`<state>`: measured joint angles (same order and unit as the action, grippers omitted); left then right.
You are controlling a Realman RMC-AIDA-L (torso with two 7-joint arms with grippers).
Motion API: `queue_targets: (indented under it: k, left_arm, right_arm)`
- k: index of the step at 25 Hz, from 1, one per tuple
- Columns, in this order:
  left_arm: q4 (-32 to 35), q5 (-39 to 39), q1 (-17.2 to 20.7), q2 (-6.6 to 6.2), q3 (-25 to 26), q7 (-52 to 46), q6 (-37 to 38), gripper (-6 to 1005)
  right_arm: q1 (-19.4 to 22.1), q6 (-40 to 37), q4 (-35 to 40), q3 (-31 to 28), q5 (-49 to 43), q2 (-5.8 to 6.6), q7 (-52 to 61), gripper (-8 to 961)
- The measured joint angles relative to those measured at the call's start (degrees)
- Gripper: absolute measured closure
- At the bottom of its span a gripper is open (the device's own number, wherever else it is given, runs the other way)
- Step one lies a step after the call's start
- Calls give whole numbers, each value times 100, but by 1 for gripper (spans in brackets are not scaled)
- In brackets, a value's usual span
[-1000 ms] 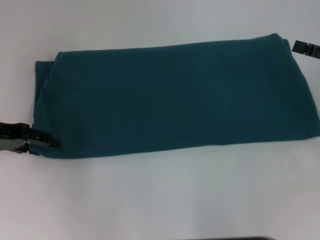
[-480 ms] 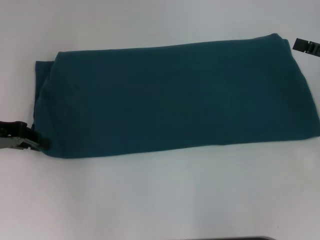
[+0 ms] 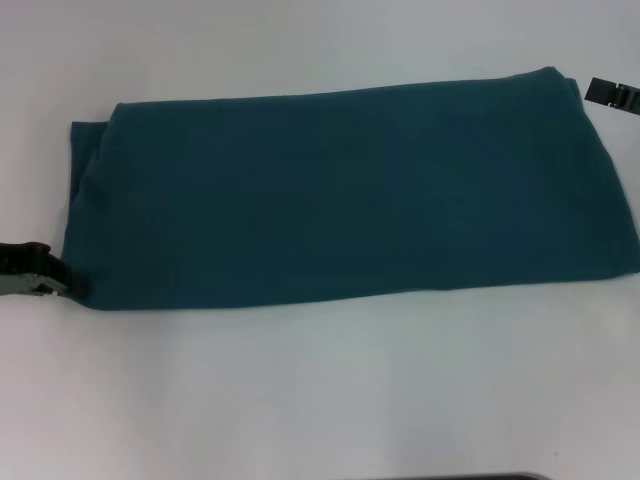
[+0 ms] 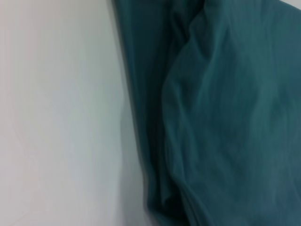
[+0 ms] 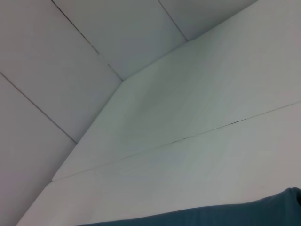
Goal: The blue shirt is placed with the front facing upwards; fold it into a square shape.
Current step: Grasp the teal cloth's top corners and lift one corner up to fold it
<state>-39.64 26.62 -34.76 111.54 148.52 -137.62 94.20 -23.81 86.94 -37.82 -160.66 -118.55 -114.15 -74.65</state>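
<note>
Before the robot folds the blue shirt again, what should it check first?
1. The blue shirt lies flat as a long band on the table: ok.
2. The shirt is already a square: not ok, it is much wider than it is deep.
3. The left gripper is at the shirt's near left corner: ok.
4. The left gripper holds that corner: cannot tell.
5. The right gripper is beside the far right corner: ok.
6. The layers at the left end line up: not ok, an under layer sticks out.
</note>
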Motion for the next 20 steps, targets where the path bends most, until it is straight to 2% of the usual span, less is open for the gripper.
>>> queue_targets:
  k: [10, 20]
  left_arm:
    - [-139, 25, 181, -75, 27, 90, -4, 971]
    - [-158, 29, 305, -335, 304, 199, -34, 972]
  right_arm:
    - [-20, -14, 41, 0, 14, -34, -40, 53]
    - [-64, -21, 48, 0, 86, -82, -49, 54]
